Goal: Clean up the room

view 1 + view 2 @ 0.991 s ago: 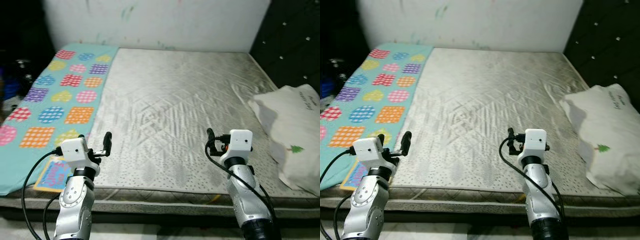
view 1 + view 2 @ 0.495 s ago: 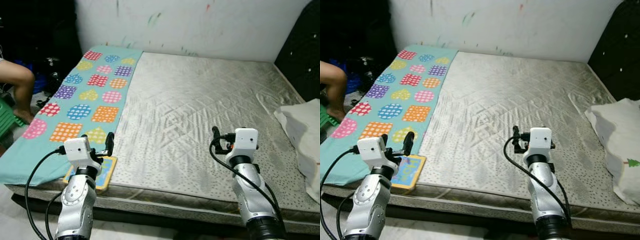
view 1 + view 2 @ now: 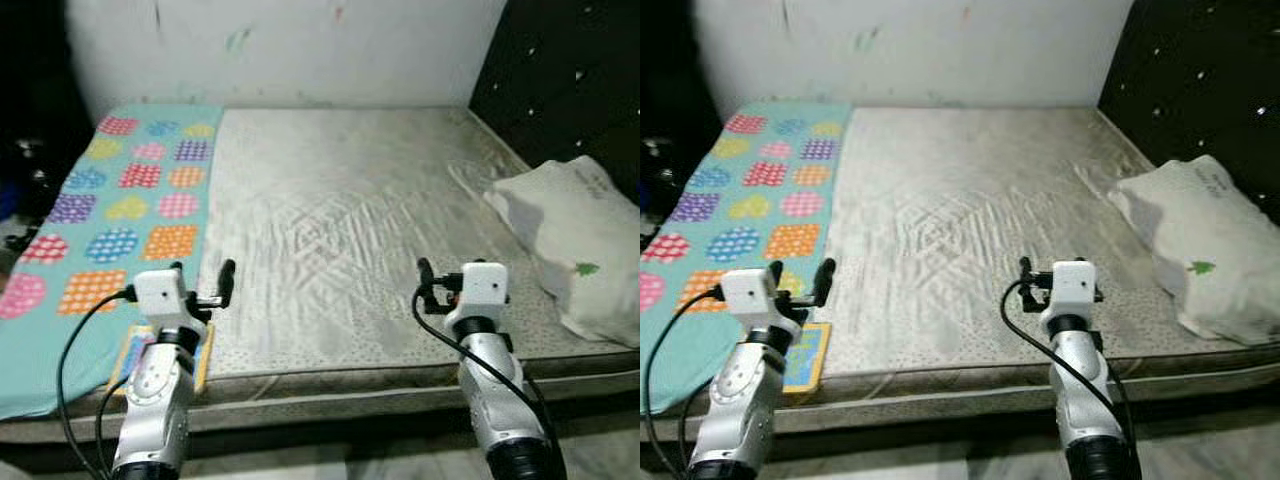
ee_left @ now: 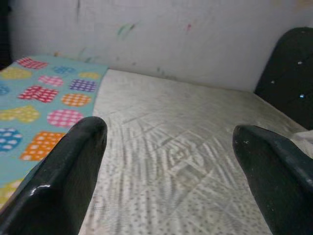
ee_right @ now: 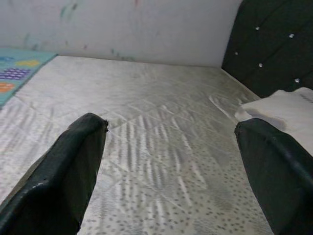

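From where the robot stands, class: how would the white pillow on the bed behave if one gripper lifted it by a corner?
The white pillow looks puffy and creased, so it would probably sag rather than stay stiff. It seems light for its bulk. Lying flat on the mattress, it is unlikely to roll.

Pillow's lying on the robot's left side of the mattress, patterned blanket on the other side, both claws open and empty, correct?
Not quite. The pillow lies on the robot's right side of the mattress, as the left eye view shows; the patterned blanket covers the left side. Left claw and right claw are open and empty.
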`<state>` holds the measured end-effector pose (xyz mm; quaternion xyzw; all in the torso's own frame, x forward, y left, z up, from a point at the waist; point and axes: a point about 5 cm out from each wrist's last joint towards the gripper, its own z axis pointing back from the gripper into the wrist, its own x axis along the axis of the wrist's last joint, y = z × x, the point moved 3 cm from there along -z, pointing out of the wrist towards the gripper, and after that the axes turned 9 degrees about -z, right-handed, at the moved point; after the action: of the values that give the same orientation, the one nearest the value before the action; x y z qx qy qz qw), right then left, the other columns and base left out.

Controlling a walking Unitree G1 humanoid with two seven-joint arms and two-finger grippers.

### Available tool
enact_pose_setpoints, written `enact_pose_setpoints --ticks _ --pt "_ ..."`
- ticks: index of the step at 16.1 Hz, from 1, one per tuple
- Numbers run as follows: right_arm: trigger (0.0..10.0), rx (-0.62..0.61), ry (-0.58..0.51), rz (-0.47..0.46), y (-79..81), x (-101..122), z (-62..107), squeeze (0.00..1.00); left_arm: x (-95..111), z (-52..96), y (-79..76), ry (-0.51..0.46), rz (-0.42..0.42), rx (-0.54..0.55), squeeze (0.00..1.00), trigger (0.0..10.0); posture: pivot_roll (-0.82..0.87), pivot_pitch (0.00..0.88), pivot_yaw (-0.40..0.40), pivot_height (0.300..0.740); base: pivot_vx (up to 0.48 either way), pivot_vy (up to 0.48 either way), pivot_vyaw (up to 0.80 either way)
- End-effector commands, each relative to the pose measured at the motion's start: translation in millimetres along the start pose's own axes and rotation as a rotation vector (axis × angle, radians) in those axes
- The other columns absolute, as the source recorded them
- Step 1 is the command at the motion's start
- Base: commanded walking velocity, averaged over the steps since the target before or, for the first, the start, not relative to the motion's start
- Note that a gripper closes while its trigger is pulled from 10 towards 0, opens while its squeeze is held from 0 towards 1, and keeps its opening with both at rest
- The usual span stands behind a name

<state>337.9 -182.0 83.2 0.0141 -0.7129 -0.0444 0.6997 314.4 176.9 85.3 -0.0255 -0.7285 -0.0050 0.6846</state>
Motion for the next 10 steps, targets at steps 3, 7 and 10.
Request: enact_pose_setpoints --ticks 3,7,10 --pt "10.0 -0.005 -0.019 0.003 -2.3 4.7 -2.5 0.00 0.8 0.7 -3.0 -0.011 0.006 -0.025 0.00 10.0 -0.07 0.000 0.016 0.740 0.000 0.000 0.00" --pt "10.0 -0.003 -0.022 0.009 -1.4 4.8 -2.2 0.00 0.6 1.2 -6.0 -0.010 0.015 -0.043 0.00 10.0 -0.07 0.000 0.021 0.740 0.063 0.000 0.00" --pt "10.0 -0.021 -0.030 0.011 -6.9 7.0 -3.0 0.00 -1.1 2.9 -10.7 -0.004 0.025 -0.065 0.00 10.0 -0.08 0.000 0.028 0.740 0.287 0.000 0.00"
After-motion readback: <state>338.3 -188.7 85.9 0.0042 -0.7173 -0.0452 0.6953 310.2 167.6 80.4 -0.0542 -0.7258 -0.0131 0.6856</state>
